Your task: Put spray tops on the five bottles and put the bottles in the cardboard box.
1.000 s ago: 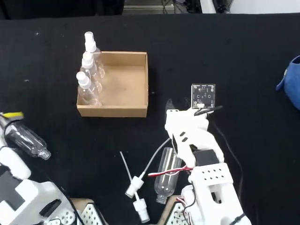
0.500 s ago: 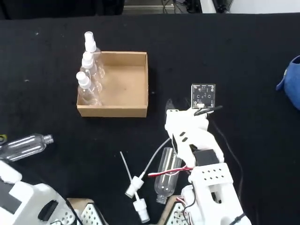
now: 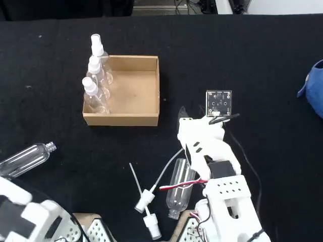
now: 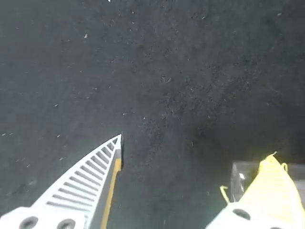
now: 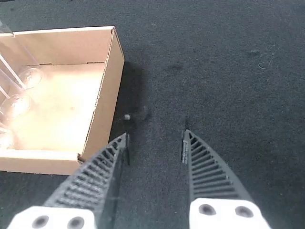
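Now in cardboard box: three capped bottles, upright in a row along the wall farthest from the right gripper. The rest of the floor is bare cardboard.
Right gripper: fingers spread a little with only cloth between them. It hangs just beside the box's near corner, low over the black table.
Left gripper: fingers wide apart, table cloth showing between them. A clear edge shows by the yellow-taped finger; cannot tell what it is.
Open bottle: on its side on the table, untopped, neck pointing toward the box. It lies just ahead of the left arm and well apart from the right gripper.
Second open bottle: on its side, untopped, tucked against the right arm, behind the right gripper.
Spray tops: two, loose on the table with dip tubes attached, just beside the second open bottle and behind the right gripper.
Change, bottle: a second ago the open bottle lay beside the left gripper at the table's edge. Half a second ago it lay on the cloth, and it now lies in nearly the same spot.
Change, left arm: drawn back farther toward the near corner.
Change, rest: right arm, box, capped bottles and spray tops as before.
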`<control>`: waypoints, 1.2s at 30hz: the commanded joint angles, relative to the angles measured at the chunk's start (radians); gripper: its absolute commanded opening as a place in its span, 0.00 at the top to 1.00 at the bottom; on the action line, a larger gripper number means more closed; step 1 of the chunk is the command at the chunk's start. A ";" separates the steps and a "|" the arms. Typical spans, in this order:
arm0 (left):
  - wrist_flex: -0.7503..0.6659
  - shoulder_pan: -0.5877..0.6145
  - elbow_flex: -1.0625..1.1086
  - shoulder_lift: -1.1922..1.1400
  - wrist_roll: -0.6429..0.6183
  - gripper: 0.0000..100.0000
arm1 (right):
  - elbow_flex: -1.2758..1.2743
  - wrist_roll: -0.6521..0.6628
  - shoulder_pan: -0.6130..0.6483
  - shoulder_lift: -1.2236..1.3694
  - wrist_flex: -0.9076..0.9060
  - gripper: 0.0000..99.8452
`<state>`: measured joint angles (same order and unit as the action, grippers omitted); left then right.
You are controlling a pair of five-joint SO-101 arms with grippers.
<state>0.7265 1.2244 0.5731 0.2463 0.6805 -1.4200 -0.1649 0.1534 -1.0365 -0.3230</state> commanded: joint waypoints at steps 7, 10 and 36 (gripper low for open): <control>0.377 -0.220 -0.073 0.206 0.430 0.70 | 0.007 -0.006 0.014 -0.019 0.031 0.84; 0.468 -0.286 -0.073 0.203 0.572 0.70 | 0.007 -0.006 0.014 -0.019 0.031 0.84; 0.420 -0.493 -0.266 -0.241 0.807 0.70 | 0.002 -0.006 0.014 -0.019 0.031 0.84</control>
<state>1.1546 0.7242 0.3828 0.0560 1.3909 -1.4262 -0.1649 0.1534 -1.0365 -0.3230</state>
